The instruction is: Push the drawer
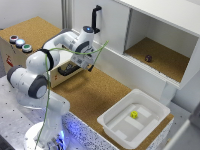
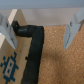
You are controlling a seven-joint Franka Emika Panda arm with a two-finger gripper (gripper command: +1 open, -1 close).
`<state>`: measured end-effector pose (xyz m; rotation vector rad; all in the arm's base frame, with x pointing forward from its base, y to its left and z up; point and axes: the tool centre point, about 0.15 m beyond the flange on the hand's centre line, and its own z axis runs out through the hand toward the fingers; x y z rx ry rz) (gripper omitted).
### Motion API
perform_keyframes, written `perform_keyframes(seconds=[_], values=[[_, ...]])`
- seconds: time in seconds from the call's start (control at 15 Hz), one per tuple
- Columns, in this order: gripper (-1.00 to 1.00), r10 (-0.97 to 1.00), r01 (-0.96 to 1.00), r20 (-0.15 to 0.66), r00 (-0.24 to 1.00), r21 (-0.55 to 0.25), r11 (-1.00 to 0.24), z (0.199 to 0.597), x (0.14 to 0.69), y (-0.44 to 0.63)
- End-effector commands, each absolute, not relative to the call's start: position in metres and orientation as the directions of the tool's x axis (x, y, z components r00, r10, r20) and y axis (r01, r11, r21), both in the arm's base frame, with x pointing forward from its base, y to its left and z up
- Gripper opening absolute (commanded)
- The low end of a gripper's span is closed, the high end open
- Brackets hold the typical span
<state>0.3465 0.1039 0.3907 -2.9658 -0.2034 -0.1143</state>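
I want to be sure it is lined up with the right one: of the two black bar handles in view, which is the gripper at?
The horizontal drawer handle, which sits between the open gripper fingers in the wrist view. The vertical handle on the white cabinet door stands farther back, untouched.

A cork-topped counter [image 1: 95, 92] runs beside a white cabinet [image 1: 165, 47] with an open door [image 1: 100, 25].
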Motion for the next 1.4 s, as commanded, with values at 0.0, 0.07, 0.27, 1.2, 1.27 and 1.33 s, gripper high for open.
perform_keyframes(seconds=[0.0, 0.07, 0.27, 1.2, 1.27, 1.33], values=[[1.00, 0.039, 0.062, 0.212, 0.977, -0.102, -0.993, 0.363, 0.333, 0.106], [1.00, 0.041, 0.065, 0.205, 0.978, -0.112, -0.992, 0.354, 0.334, 0.103], [1.00, 0.054, 0.096, 0.225, 0.973, -0.179, -0.979, 0.338, 0.330, 0.095], [-1.00, 0.107, 0.141, 0.210, 0.972, -0.154, -0.978, 0.326, 0.340, 0.128], [-1.00, 0.111, 0.143, 0.203, 0.973, -0.153, -0.978, 0.325, 0.343, 0.130], [-1.00, 0.117, 0.150, 0.205, 0.972, -0.153, -0.977, 0.326, 0.344, 0.133]])
